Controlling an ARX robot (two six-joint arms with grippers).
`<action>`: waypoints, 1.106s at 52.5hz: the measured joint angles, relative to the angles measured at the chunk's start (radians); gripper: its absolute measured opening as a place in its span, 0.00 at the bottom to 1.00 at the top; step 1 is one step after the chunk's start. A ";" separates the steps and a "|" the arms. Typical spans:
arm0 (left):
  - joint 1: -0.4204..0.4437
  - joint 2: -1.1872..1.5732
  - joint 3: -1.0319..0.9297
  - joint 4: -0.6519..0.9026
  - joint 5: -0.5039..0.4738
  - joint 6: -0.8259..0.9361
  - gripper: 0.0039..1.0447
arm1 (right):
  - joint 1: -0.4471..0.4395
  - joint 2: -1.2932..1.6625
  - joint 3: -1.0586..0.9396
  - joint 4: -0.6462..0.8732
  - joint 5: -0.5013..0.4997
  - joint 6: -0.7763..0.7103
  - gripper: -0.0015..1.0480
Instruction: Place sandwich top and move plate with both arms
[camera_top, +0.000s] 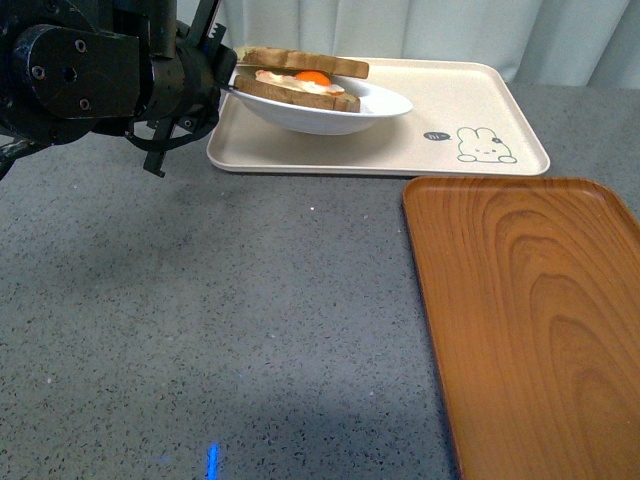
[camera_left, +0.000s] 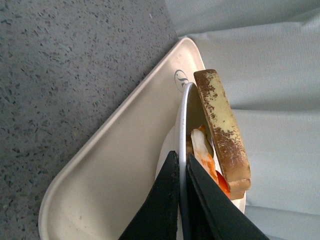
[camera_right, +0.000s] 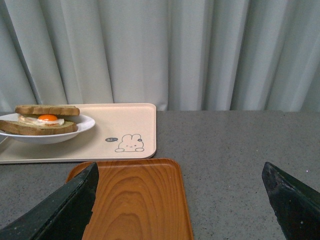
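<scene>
The white plate (camera_top: 335, 119) hangs over the beige tray, its left edge raised. On it lies a bread slice with a fried egg (camera_top: 312, 78), and the sandwich top (camera_top: 305, 62) rests over the egg. My left gripper (camera_top: 228, 85) is shut on the plate's left rim. The left wrist view shows the black fingers (camera_left: 181, 155) pinching the thin rim (camera_left: 184, 112), with the sandwich top (camera_left: 222, 125) beside them. My right gripper (camera_right: 180, 167) is open and empty over the wood-grain tray, far from the plate (camera_right: 50, 137) and the sandwich top (camera_right: 47, 110).
The beige rabbit-print tray (camera_top: 480, 110) lies at the back of the grey speckled table (camera_top: 200, 330). An orange-brown wood-grain tray (camera_top: 530, 300) fills the right front. A pale curtain (camera_right: 200, 50) hangs behind the table.
</scene>
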 joint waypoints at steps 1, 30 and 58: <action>0.001 0.004 0.004 -0.001 -0.003 0.000 0.04 | 0.000 0.000 0.000 0.000 0.000 0.000 0.91; 0.017 0.028 -0.023 -0.032 -0.029 0.019 0.37 | 0.000 0.000 0.000 0.000 0.000 0.000 0.91; 0.126 -0.194 -0.254 -0.043 0.019 0.127 0.94 | 0.000 0.000 0.000 0.000 0.000 0.000 0.91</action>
